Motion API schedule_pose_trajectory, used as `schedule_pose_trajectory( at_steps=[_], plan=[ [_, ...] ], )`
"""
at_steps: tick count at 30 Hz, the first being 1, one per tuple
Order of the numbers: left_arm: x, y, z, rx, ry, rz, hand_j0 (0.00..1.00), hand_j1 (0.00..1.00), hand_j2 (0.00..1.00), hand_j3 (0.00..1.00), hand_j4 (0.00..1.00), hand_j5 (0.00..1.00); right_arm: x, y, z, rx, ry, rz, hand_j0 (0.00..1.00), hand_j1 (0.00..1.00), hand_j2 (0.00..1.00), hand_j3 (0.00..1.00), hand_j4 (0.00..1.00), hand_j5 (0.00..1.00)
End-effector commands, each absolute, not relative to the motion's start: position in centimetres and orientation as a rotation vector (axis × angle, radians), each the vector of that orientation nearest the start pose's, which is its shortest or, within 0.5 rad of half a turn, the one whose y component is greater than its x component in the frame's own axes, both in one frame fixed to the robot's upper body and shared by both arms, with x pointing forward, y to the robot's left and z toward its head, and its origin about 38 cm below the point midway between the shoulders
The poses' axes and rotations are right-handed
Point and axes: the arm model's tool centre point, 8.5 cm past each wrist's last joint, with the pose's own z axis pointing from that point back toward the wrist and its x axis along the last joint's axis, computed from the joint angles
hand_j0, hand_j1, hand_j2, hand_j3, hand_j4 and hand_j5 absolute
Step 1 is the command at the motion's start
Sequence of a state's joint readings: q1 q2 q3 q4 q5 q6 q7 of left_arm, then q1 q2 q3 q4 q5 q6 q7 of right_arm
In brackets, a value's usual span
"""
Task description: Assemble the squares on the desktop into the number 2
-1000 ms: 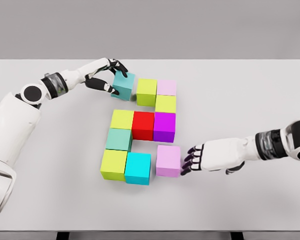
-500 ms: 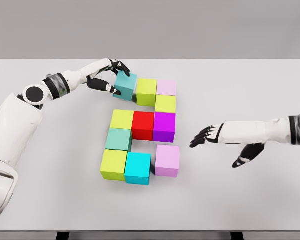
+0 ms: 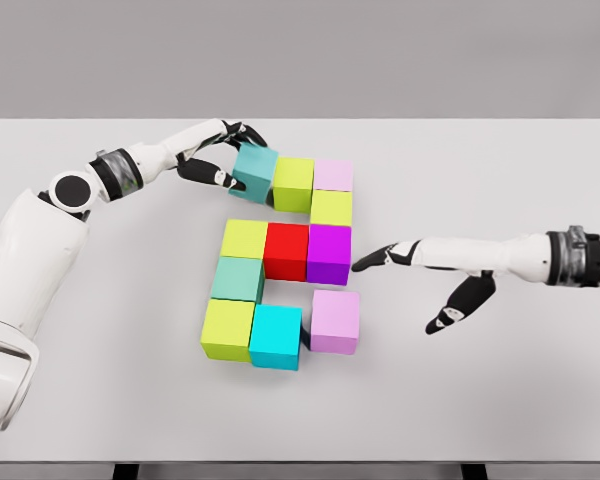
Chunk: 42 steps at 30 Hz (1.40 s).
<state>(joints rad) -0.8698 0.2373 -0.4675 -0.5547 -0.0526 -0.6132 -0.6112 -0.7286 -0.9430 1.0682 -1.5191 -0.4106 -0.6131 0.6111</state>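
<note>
**Blocks on the table, my hands at either side**

I am leaning over the white table [image 3: 500, 390], where the colored blocks [image 3: 285, 262] are sitting packed together left of center. My left hand [image 3: 220, 155] is gripping the teal block [image 3: 252, 168] at their top-left corner. My right hand [image 3: 420, 270] is hovering on edge, thumb held apart from the fingers, fingertips just beside the purple block [image 3: 328, 253].

white table [image 3: 500, 400], plain grey wall [image 3: 380, 55] behind
</note>
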Motion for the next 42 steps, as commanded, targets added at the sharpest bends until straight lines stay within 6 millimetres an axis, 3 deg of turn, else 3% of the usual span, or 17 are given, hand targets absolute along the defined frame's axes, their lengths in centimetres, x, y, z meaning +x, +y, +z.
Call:
schedule_pose_trajectory(
  at_steps=[1, 17, 22, 24, 26, 30, 36, 42],
  plan=[
    [54.4, 23.0, 14.4, -0.122, -1.586, -1.241, 0.78, 0.78, 0.78, 0.78, 0.78, 0.78, 37.9, -27.0, 17.2, 0.48, -1.464, 1.722, 1.0, 1.0, 1.0, 1.0, 1.0, 1.0],
    [54.2, 23.3, 14.1, -0.121, -1.58, -1.24, 0.87, 0.87, 0.87, 0.87, 0.87, 0.87, 38.1, -26.3, 15.4, 0.517, -1.438, 1.688, 1.0, 1.0, 1.0, 1.0, 1.0, 1.0],
    [54.5, 23.8, 15.2, -0.121, -1.615, -1.214, 0.9, 0.9, 0.9, 0.9, 0.9, 0.9, 37.7, -26.2, 14.6, 0.536, -1.413, 1.692, 1.0, 1.0, 1.0, 1.0, 1.0, 1.0],
    [54.5, 25.2, 15.8, -0.099, -1.619, -1.211, 0.9, 0.9, 0.9, 0.9, 0.9, 0.9, 37.7, -26.2, 14.6, 0.536, -1.413, 1.692, 1.0, 1.0, 1.0, 1.0, 1.0, 1.0],
    [54.3, 27.8, 15.4, -0.045, -1.551, -1.232, 0.84, 0.84, 0.84, 0.84, 0.84, 0.84, 37.6, -26.1, 14.4, 0.542, -1.406, 1.692, 1.0, 1.0, 1.0, 1.0, 1.0, 1.0],
    [54.2, 29.3, 14.5, 0.004, -1.459, -1.266, 0.51, 0.51, 0.51, 0.51, 0.51, 0.51, 37.4, -26.0, 14.2, 0.549, -1.399, 1.693, 1.0, 1.0, 1.0, 1.0, 1.0, 1.0],
    [54.3, 29.8, 13.1, 0.041, -1.337, -1.268, 0.51, 0.51, 0.51, 0.51, 0.51, 0.51, 37.1, -25.7, 13.8, 0.565, -1.389, 1.7, 1.0, 1.0, 1.0, 1.0, 1.0, 1.0],
    [54.4, 28.1, 12.2, 0.032, -1.294, -1.286, 0.51, 0.51, 0.51, 0.51, 0.51, 0.51, 36.7, -25.4, 13.8, 0.581, -1.385, 1.712, 1.0, 1.0, 1.0, 1.0, 1.0, 1.0]
  ],
)
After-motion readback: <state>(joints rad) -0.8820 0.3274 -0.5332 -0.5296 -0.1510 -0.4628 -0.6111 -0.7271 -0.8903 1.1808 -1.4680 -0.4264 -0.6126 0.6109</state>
